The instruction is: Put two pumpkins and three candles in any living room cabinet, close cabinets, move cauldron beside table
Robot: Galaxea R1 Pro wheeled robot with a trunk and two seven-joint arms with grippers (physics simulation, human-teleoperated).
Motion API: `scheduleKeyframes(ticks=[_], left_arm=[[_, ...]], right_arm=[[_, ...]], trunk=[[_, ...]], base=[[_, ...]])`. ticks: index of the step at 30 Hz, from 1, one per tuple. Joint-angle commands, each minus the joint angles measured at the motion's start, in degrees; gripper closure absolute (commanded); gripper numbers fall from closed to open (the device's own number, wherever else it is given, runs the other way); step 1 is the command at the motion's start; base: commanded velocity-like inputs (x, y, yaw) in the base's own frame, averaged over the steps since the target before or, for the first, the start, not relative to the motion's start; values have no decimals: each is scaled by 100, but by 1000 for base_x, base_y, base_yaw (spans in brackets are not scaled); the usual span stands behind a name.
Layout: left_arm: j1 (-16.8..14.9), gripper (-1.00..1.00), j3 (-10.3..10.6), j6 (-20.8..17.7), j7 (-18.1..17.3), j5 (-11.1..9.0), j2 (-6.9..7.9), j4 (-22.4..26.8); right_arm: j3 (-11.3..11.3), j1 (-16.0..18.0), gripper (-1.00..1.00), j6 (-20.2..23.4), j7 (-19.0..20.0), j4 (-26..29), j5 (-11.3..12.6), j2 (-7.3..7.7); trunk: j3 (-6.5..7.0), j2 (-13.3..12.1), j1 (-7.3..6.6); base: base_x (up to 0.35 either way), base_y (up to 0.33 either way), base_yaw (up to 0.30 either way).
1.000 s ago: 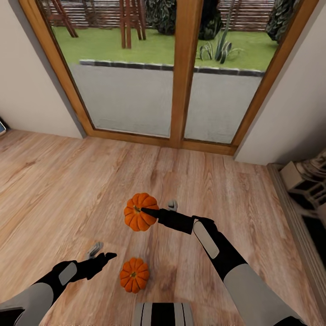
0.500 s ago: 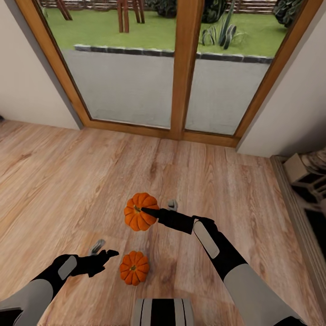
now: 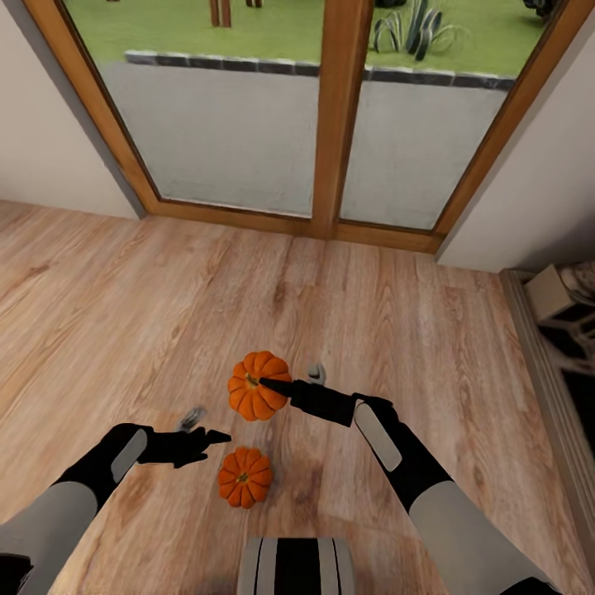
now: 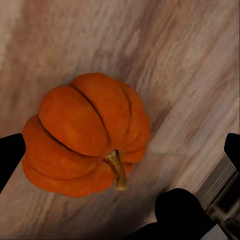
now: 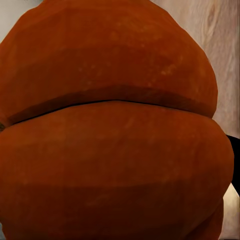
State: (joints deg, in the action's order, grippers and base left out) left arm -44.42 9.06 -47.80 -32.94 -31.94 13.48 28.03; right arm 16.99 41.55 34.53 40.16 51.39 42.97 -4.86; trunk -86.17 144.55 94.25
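The floor (image 3: 124,314) carries 1 pumpkin (image 3: 245,477), lying nearer the robot than the held pumpkin (image 3: 258,386). Right gripper (image 3: 285,388) jaws clamp the held pumpkin. Left gripper (image 3: 207,431) jaws stand open beside the floor pumpkin.

- No text, label, brand, number or sign can be read in any of the views.
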Motion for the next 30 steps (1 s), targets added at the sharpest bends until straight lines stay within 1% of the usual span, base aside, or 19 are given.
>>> scheduleKeyframes(ticks=[1, 5, 10, 12, 13, 14, 15, 16, 18, 25, 26, 28, 30], left_arm=[[-4, -100, 43, -5, -52, -13, 9, 7], [-5, -100, 47, 61, -171, -34, 47, -153], [-5, -100, 72, 317, -581, -9, 69, -212], [-5, -100, 71, 381, -808, 10, 82, -227], [-5, -100, 73, 392, -855, 14, 99, -231], [-5, -100, 74, 396, -872, 16, 117, -232], [-5, -100, 81, 405, -910, 18, 191, -234], [-5, -100, 81, 409, -924, 19, 230, -235], [-5, -100, 80, 415, -940, 20, 278, -242], [-5, -100, 87, 584, -951, 21, 310, -246], [7, -100, 121, 618, -945, 23, 285, -212], [29, -100, 186, 682, -954, 27, 336, -218], [36, -100, 250, 747, -957, 28, 347, -226]], right_arm=[[-2, 3, 100, 51, -14, 2, 61, -3], [4, 3, 100, 53, -16, 2, 62, -20], [-1, 3, 100, 62, -10, 2, 62, -9], [3, 3, 100, 62, -13, 2, 62, -20], [4, 3, 100, 62, -13, 2, 62, -26], [6, 3, 100, 62, -12, 2, 62, -29], [10, 3, 100, 63, -15, 2, 62, -31], [12, 3, 100, 63, -14, 2, 62, -32], [14, 3, 100, 63, -16, 2, 62, -24], [23, 3, 100, 63, -17, 2, 62, -25], [47, 4, 100, 64, -24, 12, 53, -32], [44, 9, 100, 66, -20, 27, 53, -31], [43, 10, 100, 65, -19, 31, 53, -32]], trunk=[[-26, 3, 1], [-115, 8, 11], [-226, 15, 24], [-270, 18, 30], [-292, 19, 32], [-314, 20, 35], [-336, 22, 37], [-359, 23, 40], [-403, 26, 45], [-558, 35, 63], [-557, 35, 64], [-557, 35, 64], [-557, 35, 64]], base=[[0, 0, 0], [0, 0, 0], [0, 0, 0], [0, 0, 0], [0, 0, 0], [0, 0, 0], [0, 0, 0], [0, 0, 0], [0, 0, 0], [0, 0, 0], [0, 0, 0], [0, 0, 0], [0, 0, 0]])
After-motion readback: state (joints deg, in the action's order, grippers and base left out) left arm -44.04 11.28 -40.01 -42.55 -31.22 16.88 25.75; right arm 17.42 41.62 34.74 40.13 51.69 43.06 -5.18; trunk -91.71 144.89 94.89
